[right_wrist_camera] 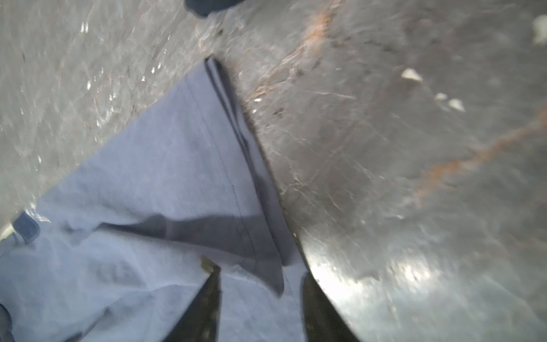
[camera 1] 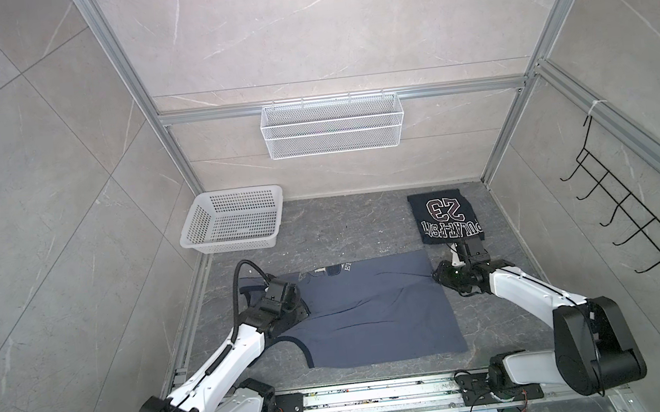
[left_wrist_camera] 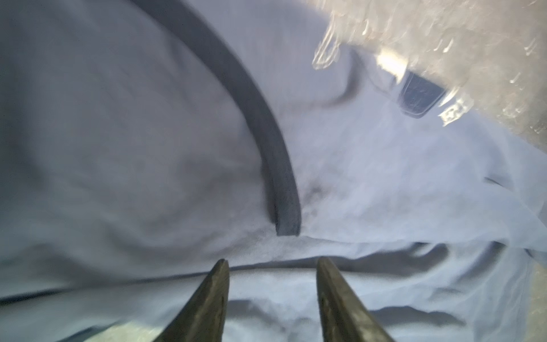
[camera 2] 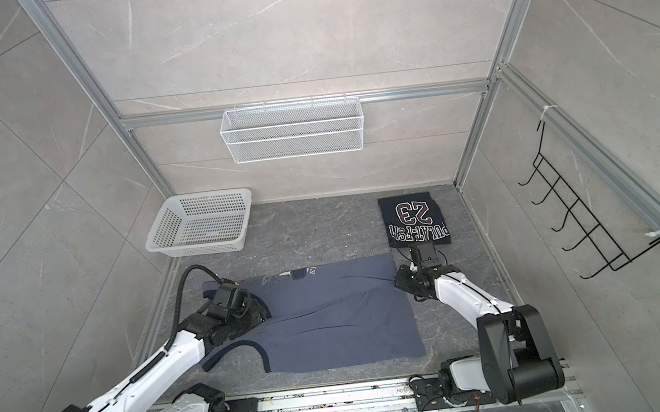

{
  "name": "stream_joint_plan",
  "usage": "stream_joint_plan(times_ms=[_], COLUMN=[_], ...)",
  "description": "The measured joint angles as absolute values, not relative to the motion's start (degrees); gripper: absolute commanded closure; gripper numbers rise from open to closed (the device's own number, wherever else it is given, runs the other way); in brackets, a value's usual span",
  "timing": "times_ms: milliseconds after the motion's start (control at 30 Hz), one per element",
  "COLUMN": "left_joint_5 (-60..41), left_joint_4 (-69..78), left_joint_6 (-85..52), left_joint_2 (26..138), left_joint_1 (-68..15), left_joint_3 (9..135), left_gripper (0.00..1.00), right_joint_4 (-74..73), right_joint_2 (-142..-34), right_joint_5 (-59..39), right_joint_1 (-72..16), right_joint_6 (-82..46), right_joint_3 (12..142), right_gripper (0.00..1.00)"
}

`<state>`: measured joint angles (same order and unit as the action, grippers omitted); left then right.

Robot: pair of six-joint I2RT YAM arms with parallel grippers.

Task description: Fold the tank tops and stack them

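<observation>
The slate blue-grey tank top [camera 1: 373, 311] [camera 2: 332, 319] lies spread on the dark table, its lettered edge toward the back in both top views. My left gripper [camera 1: 295, 304] [camera 2: 253, 311] sits over its left part by the dark armhole trim [left_wrist_camera: 266, 133]. In the left wrist view that gripper [left_wrist_camera: 272, 262] is open, with rumpled cloth under the fingers. My right gripper [camera 1: 438, 277] [camera 2: 399, 282] is at the top's right edge. It is open [right_wrist_camera: 262, 272], straddling the hem [right_wrist_camera: 236, 148], gripping nothing. The near-black tank top [camera 1: 446, 215] [camera 2: 415, 219] with "23" lies folded at the back right.
A white perforated basket [camera 1: 235, 192] [camera 2: 202, 195] stands at the back left of the table. A white wire basket [camera 1: 332, 125] hangs on the back wall. A black hook rack [camera 1: 629, 209] is fixed to the right wall. The arm bases sit along the front rail.
</observation>
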<state>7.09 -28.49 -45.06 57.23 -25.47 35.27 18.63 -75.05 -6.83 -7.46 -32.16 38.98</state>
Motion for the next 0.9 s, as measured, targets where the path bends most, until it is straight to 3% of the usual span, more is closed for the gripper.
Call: stream_joint_plan(times_ms=[167,300,633,900], left_joint_5=[13.4,13.6,6.9,3.6], left_joint_4=[-33.0,-32.8,-18.1,-7.8], left_joint_6=[-42.6,-40.9,-40.8,-40.5], left_joint_2=[54.5,58.0,73.6,85.5], left_joint_1=[-23.7,-14.9,7.5,11.0], left_joint_3=[45.3,49.0,42.0,43.2], left_gripper=[0.36,0.35,0.35,0.4], right_joint_4=[20.9,20.1,14.6,10.9], right_joint_2=[-71.9,-74.2,-88.8,-93.7], right_joint_5=[-5.0,-7.2,-12.5,-15.4], right_joint_1=[-7.4,-9.4,-13.5,-13.5], right_joint_6=[-31.6,-31.5,-32.7,-33.7], right_joint_3=[43.0,46.9,50.1,51.1], right_gripper=[0.38,0.38,0.38,0.38])
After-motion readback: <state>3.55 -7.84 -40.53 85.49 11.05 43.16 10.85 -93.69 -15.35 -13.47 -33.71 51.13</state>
